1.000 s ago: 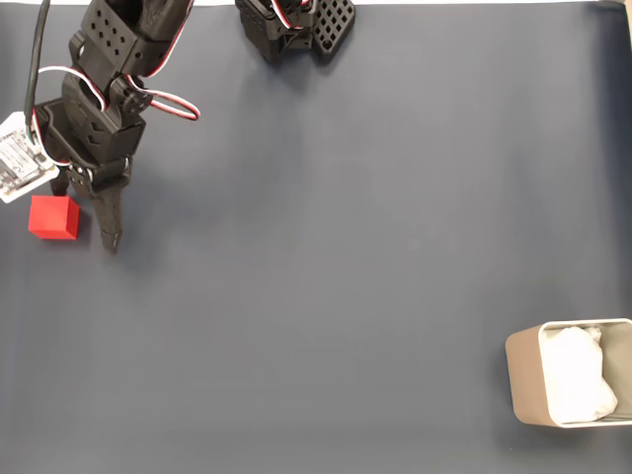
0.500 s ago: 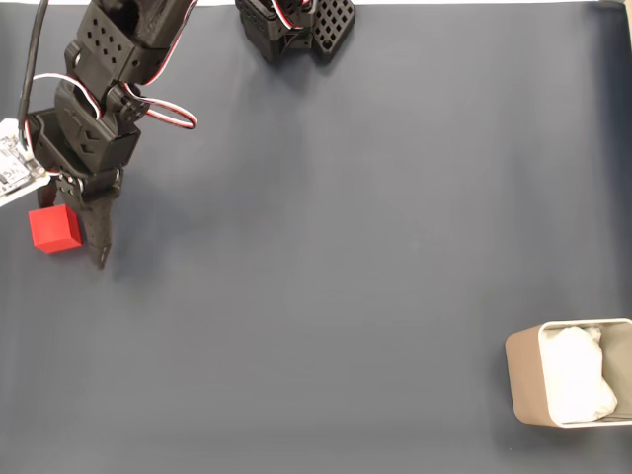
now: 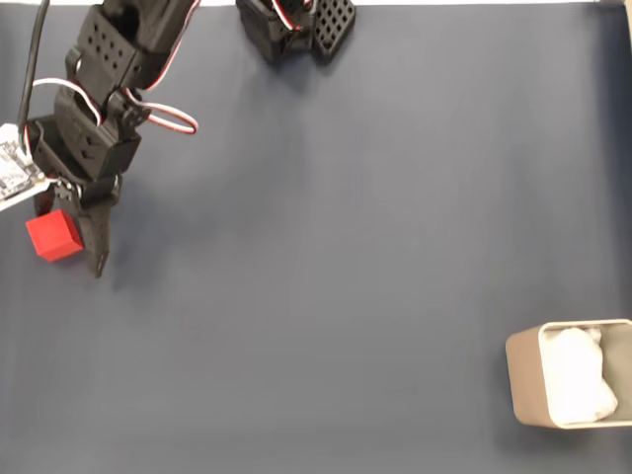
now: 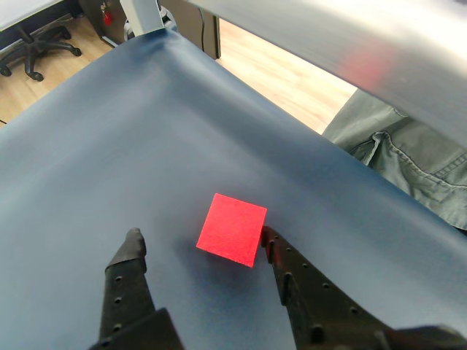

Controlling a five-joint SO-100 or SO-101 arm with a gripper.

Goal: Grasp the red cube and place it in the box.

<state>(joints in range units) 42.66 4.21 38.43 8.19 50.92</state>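
The red cube (image 3: 54, 236) lies on the dark blue table cover (image 3: 346, 247), near the left edge in the fixed view. In the wrist view the red cube (image 4: 232, 229) sits between the two black fingers, turned a little so that one corner points to the right finger (image 4: 288, 270). This finger touches the cube, or is just beside it; the left finger (image 4: 130, 255) stands apart from it, with bare cover between them. The gripper (image 4: 201, 244) has its jaws spread wider than the cube and holds nothing. In the fixed view the gripper (image 3: 74, 242) points downward in the picture, one long finger (image 3: 99, 242) just right of the cube, and the black arm (image 3: 104, 89) with red and white wires goes up to the top left corner.

The box (image 3: 538, 380) is far from the cube, at the lower right corner of the fixed view, cut by the right edge. It is beige with rounded corners, and crumpled white paper (image 3: 578, 380) lies inside.

In the wrist view, beyond the table edge, a wooden floor (image 4: 292, 80) and grey-green fabric (image 4: 408, 164) are seen
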